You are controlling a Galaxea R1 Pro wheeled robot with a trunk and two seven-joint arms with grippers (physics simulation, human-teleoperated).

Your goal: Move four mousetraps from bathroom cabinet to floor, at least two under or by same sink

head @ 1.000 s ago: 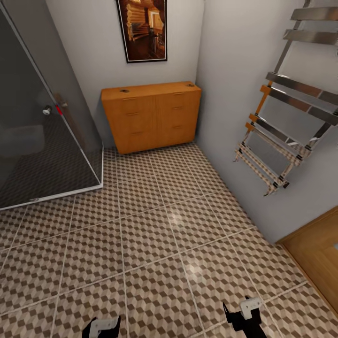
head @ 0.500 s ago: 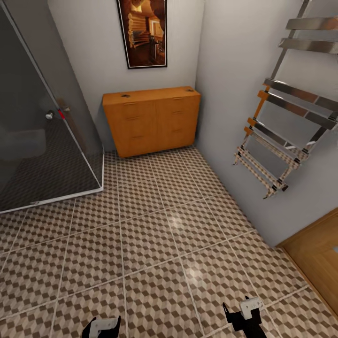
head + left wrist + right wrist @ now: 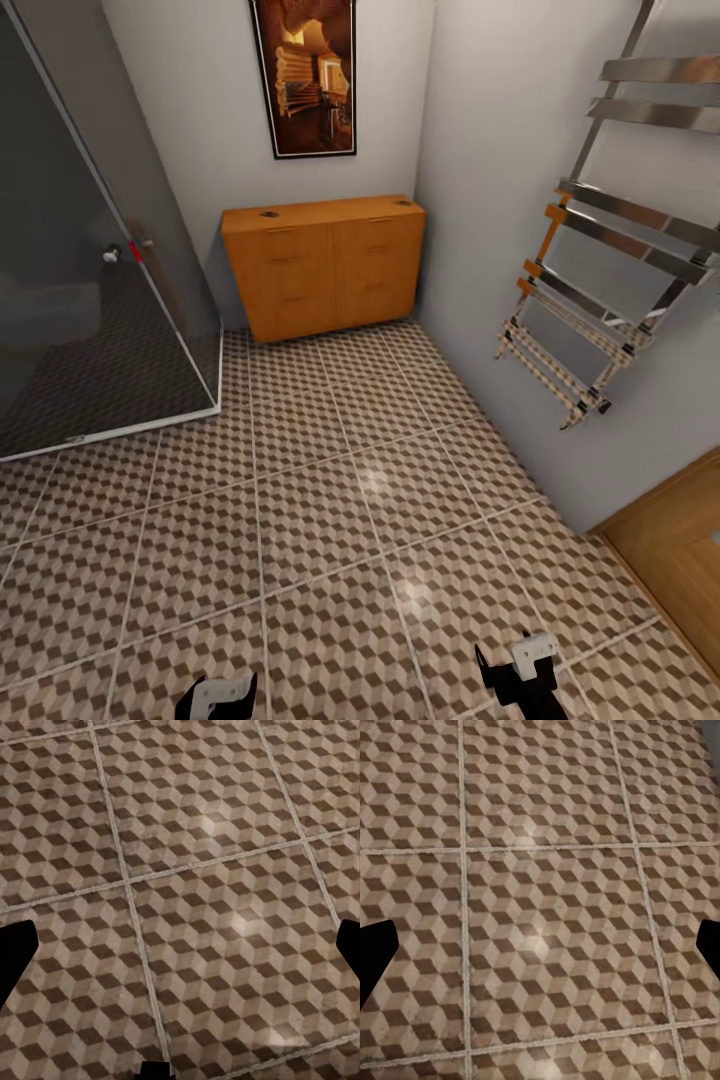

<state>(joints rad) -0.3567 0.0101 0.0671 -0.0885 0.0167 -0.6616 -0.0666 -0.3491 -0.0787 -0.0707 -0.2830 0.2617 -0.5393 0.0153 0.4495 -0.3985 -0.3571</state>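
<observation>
So the whole head view has shifted compared with a second ago: the cabinet (image 3: 322, 264) now sits lower and looks a bit smaller in the picture, and more of the wall picture (image 3: 305, 75) above it shows. That's the camera moving, not the furniture, and it reads like the base backing off or the head tilting up a touch.

The cabinet stands in the far corner against the back wall, right of the glass shower enclosure (image 3: 95, 260), all drawers closed. Two small dark things (image 3: 268, 213) sit on its top near the left and right ends. They could be mousetraps, but they're too small to tell.

The left tool (image 3: 220, 695) and right tool (image 3: 528, 665) hang low over the bathroom floor (image 3: 330, 500) at the near edge of the view. In both wrist views the fingers are spread wide with only tiles between them, so both are empty.

My guess is we're on the approach leg, with a lot of floor left to cross before any grabbing. The towel rack (image 3: 600, 270) is on the right wall.
</observation>
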